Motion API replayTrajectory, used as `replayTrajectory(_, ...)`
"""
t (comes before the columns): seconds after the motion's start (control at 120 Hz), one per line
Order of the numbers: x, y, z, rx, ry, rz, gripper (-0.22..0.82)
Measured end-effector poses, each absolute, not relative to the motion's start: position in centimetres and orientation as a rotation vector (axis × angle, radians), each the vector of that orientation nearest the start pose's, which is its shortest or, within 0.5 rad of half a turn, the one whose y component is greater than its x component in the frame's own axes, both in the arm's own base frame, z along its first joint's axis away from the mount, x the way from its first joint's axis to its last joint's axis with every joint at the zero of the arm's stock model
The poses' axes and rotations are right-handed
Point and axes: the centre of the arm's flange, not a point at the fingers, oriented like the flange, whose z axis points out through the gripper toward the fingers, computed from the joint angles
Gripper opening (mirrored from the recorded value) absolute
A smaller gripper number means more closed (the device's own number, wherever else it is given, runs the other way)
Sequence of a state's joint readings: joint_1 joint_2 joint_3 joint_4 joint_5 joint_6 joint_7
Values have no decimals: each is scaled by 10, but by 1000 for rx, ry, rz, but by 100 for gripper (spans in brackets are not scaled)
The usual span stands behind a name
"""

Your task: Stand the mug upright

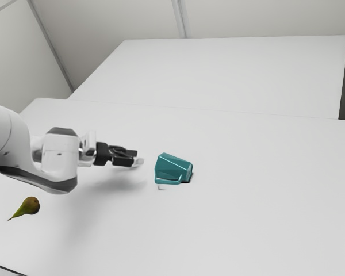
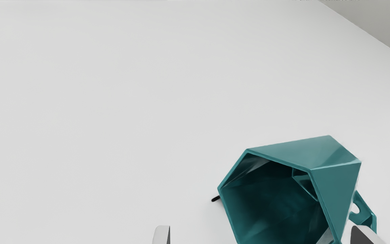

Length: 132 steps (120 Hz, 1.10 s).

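Set wide open at the tool [image 1: 136, 158], with nothing gripped and a gap to the teal mug [image 1: 171, 167]. Resting on its side on the tabletop [image 1: 247, 218], with the mouth toward the tool; well inside the edges, with open room around. Counted on the tabletop: one mug and one pear [image 1: 30, 205], well apart

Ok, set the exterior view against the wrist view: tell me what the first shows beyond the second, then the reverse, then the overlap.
Exterior view: the pear and the arm's white links.

Wrist view: a look inside the mug through its open mouth.

Both: the mug on its side, its handle, the table and the end effector.
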<state>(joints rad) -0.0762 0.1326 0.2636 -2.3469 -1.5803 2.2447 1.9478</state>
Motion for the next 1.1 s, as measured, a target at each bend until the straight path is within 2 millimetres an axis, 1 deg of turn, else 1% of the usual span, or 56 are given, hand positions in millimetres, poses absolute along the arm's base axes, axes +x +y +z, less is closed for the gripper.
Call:
replayTrajectory(0.133,502,52,275,2230,-593,1055,58)
replayTrajectory(0.192,498,46,270,2232,-585,1049,58)
replayTrajectory(0.283,492,43,263,2241,-563,1044,57)
replayTrajectory(0.433,493,28,262,2234,-574,1052,57)
replayTrajectory(0.542,494,24,261,2235,-572,1058,57)
replayTrajectory(0.633,495,16,259,2231,-571,1060,57)
replayTrajectory(0.75,495,1,259,2220,-578,1061,57)
replayTrajectory(0.833,495,-5,257,2221,-572,1060,57)
replayTrajectory(1.033,494,-12,253,2226,-565,1059,53)
replayTrajectory(1.1,494,-18,252,2225,-569,1055,51)
